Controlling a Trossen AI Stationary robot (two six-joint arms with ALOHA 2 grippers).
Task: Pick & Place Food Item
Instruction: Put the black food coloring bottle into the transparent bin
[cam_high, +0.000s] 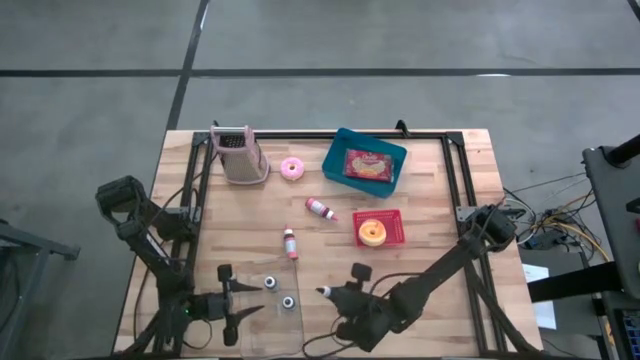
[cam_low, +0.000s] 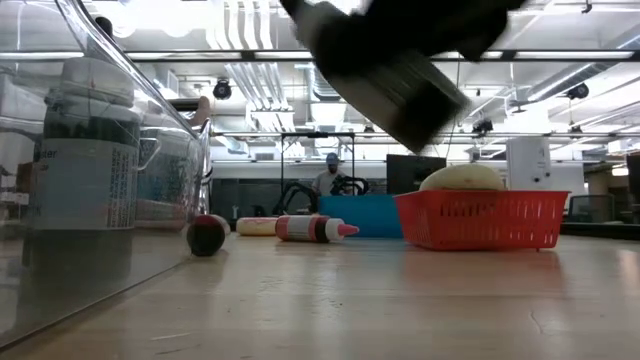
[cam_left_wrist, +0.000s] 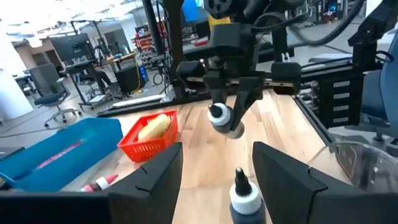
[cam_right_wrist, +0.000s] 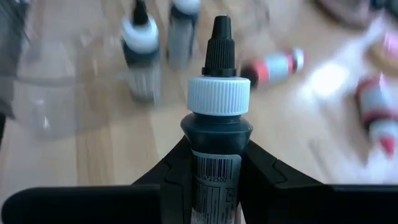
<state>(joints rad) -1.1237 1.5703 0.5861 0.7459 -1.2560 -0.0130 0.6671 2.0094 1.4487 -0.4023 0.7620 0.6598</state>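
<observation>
A dark bottle with a white ribbed cap and black nozzle is in my right gripper, which is shut on it above the near middle of the table. That gripper and bottle also show in the left wrist view. To their left a clear container rests on the table with two similar bottles upright inside. My left gripper stands open and level at the container's left side. One of those bottles stands ahead of its fingers. My right gripper pinches the bottle's dark body just below the white cap, one finger on each side. The fingers lie along the bottle, slanting down from the table's right. The capped end sticks out past the fingertips toward the container, and the bottle is lifted clear of the table.
Two red bottles lie mid-table. A red basket holding a round pastry stands to the right. A blue tray with a food packet, a pink donut and a grater stand along the far side.
</observation>
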